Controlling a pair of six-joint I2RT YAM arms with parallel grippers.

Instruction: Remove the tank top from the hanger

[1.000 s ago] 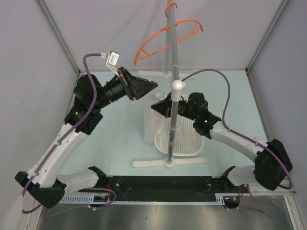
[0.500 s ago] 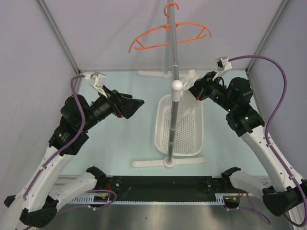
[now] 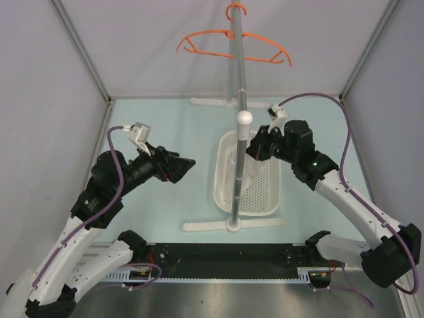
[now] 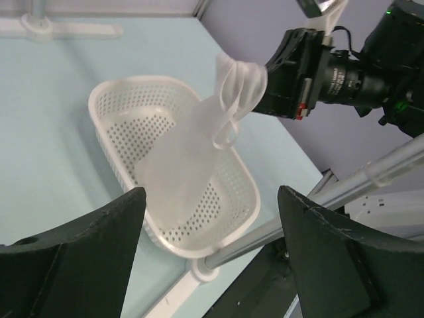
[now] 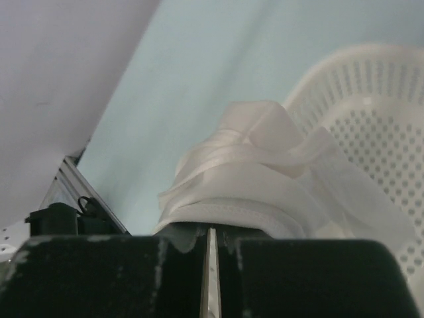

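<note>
Now pinching the tank top point(image 4: 192, 142) by its bunched shoulder straps with the right gripper point(image 4: 281, 66), fingers pressing shut on the thin white fabric. Holding the garment up over the white perforated basket point(image 4: 109, 99) and letting the soft body hang down at a slant inside the basket walls. Not showing clearly whether the lower hem is touching the basket floor. Revealing, from the right wrist view, folded cloth piling right over the closed fingertips, with the basket rim just behind.

Hovering the left gripper point(image 3: 187, 165) above the pale blue table point(image 3: 165, 126), to the left of the basket and apart from it. Aiming it toward the hanging garment, with its dark fingers point(image 4: 99, 252) spreading wide and grasping nothing.

Also showing the hanger point(image 3: 209, 53), thin and orange, hooking over the upper part of the grey pole point(image 3: 242, 79) at the back, well apart from the tank top. Standing that pole, with its white ball point(image 3: 245, 118), just beside the right gripper in the top view, and crossing in front of the basket on the way down to a white foot bar point(image 3: 233, 225) near the arm bases.
</note>
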